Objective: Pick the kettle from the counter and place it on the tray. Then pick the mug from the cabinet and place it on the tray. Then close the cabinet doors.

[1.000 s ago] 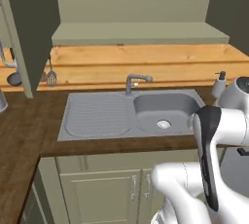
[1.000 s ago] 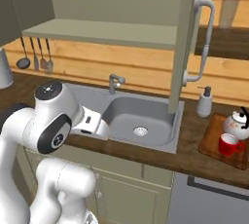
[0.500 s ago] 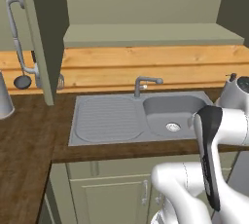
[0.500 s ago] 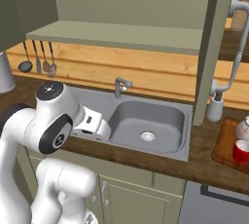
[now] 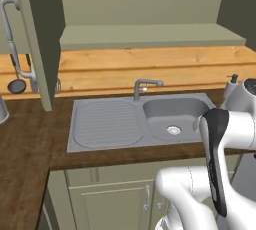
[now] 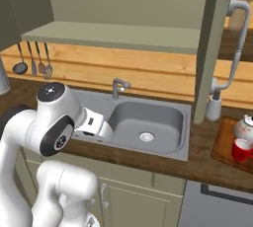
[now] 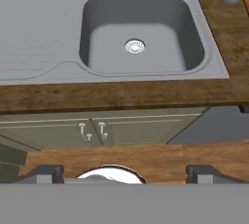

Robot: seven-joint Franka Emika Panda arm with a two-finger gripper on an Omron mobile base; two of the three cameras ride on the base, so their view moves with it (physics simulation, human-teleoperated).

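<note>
Base: you have driven left; kettle (image 6: pixel 245 128) and mug (image 6: pixel 241 149) slid to the frame's right edge.
Gripper (image 7: pixel 124 172): jaws wide, empty.
Outstanding: cabinet doors (image 6: pixel 216 48) unclosed.

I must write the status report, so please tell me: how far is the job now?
Done, it appears: the kettle and the mug both sit on the tray. In hand: nothing; the end effector is open and empty, looking down at the sink. Left: the cabinet doors stand open, showing the cabinet's shelf, so both must be closed.
</note>
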